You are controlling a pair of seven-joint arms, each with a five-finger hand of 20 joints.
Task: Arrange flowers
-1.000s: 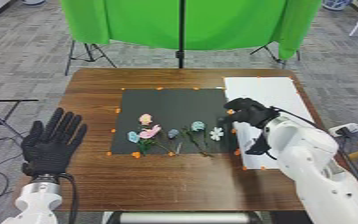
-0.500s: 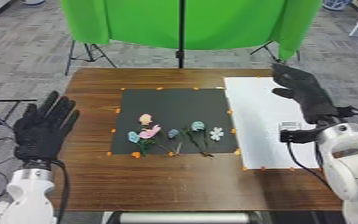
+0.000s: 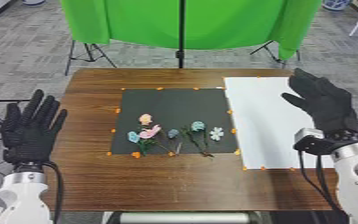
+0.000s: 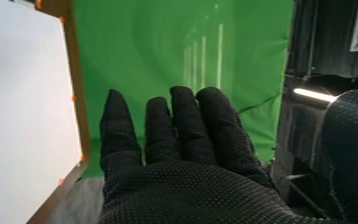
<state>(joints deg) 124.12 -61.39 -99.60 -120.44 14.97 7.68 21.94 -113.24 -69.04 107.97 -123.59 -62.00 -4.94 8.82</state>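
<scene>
In the head view my left hand (image 3: 31, 131) is off the table's left edge, its fingers straight. My right hand (image 3: 327, 102) is over the right edge of the white sheet (image 3: 266, 120), fingers extended and thumb apart, holding nothing. Crochet-like flowers lie along the lower half of the black mat (image 3: 171, 106): a peach one (image 3: 145, 119), a pink one (image 3: 150, 132), a light blue one (image 3: 134, 137), a grey-blue one (image 3: 173, 133), a teal one (image 3: 198, 126) and a white one (image 3: 216, 133). In the right wrist view my right hand (image 4: 189, 187) has straight fingers, away from the flowers.
The brown table (image 3: 184, 185) has orange markers around the mat and sheet. Behind it hangs a green cloth (image 3: 131, 22) on black stands. A black cable (image 3: 322, 182) hangs by my right forearm, and another runs beside the left forearm.
My right hand has moved from the boundary of mat and sheet out to the right, its fingers now spread out. My left hand has shifted slightly left. The flowers have not moved.
</scene>
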